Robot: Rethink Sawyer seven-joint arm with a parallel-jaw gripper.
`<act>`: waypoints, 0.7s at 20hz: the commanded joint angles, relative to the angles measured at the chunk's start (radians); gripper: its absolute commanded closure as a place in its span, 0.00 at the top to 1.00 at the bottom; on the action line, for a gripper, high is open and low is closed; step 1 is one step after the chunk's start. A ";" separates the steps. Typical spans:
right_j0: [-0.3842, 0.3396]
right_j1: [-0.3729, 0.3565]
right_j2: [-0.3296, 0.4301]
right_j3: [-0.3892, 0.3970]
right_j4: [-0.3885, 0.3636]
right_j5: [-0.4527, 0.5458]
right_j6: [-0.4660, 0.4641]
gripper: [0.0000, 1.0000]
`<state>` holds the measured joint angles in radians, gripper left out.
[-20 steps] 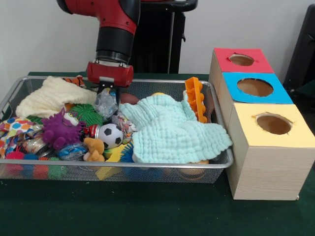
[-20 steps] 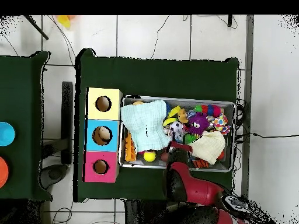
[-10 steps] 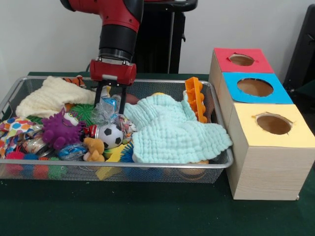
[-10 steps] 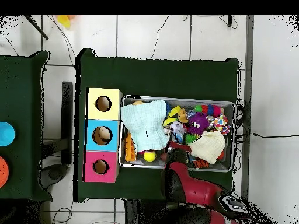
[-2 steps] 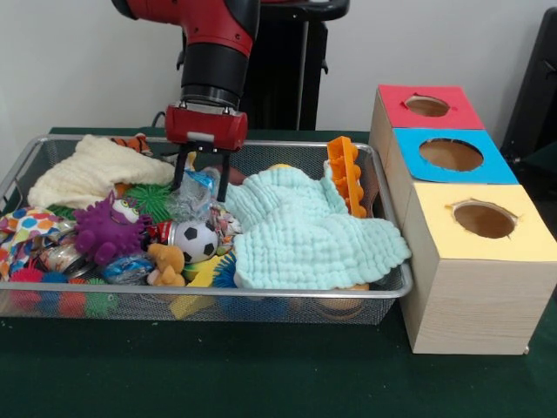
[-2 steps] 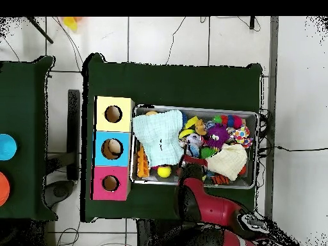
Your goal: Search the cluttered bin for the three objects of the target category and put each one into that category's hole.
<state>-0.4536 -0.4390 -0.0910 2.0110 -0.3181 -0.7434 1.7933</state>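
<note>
My gripper (image 5: 201,177) hangs over the left-middle of the wire bin (image 5: 261,294), open over a crinkly clear plastic packet (image 5: 193,193) with blue print. The packet lies beside the soccer ball (image 5: 196,239) and the green spiky ball (image 5: 152,200). To the bin's right stands the wooden box with a red hole (image 5: 426,105), a blue hole (image 5: 451,154) and a yellow hole (image 5: 484,219). In the overhead view the red arm (image 6: 193,192) covers the gripper, and the three holes line up left of the bin (image 6: 195,108).
A light blue cloth (image 5: 305,231) covers the bin's right half, with an orange toy (image 5: 346,174) standing behind it. A cream cloth (image 5: 91,170) lies at the back left. A purple spiky toy (image 5: 104,228) and several small toys fill the front left.
The gripper has risen a little and shifted slightly toward the box, and the clear packet still lies in the clutter.
</note>
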 commanded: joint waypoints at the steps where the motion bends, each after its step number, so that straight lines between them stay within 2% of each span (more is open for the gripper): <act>1: 0.002 0.007 0.019 -0.042 0.047 -0.021 0.182 1.00; 2: 0.001 0.008 0.018 -0.043 0.046 -0.025 0.184 0.00; 14: 0.003 0.009 0.024 -0.032 0.035 -0.059 0.199 0.00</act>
<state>-0.4502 -0.4387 -0.1042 2.0135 -0.3177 -0.7435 1.7933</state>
